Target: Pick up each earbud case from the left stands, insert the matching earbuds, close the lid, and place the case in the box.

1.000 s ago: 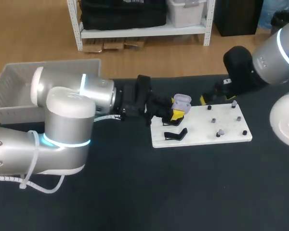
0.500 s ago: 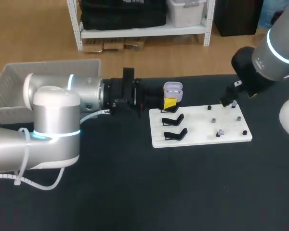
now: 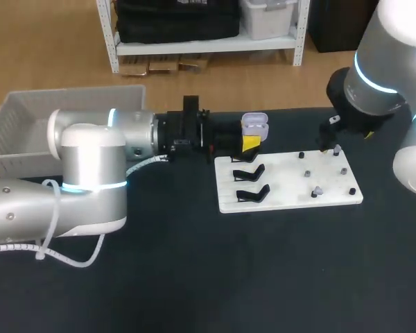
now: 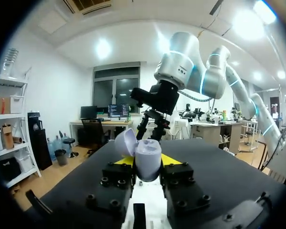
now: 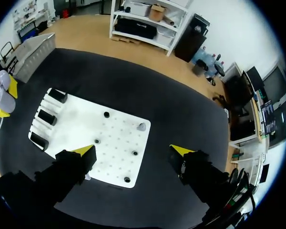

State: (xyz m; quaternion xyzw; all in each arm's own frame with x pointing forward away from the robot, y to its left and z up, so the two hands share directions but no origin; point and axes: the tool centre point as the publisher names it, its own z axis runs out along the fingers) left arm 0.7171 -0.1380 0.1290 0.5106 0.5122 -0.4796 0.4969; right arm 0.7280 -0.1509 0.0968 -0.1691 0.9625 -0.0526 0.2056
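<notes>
1. The left gripper is off the stands now. Over the last second it has lifted the lavender earbud case clear and kept it near the stands at the left end of the white board.
2. Its grip is firm, with both yellow tips pressing the case from either side. The lid stands open and the case rides upright in the air.
3. The three black stands look empty from above, so the pick-up seems done for this case.
4. The right gripper has shifted only a little, staying near the board's far right corner. Its fingers are spread wide, nothing between them.
5. Below it sit the pegs. One pale piece may be the matching earbud, though it is too small to be sure.
6. My read is that fetching an earbud comes next. The box waits well off to the left.
</notes>
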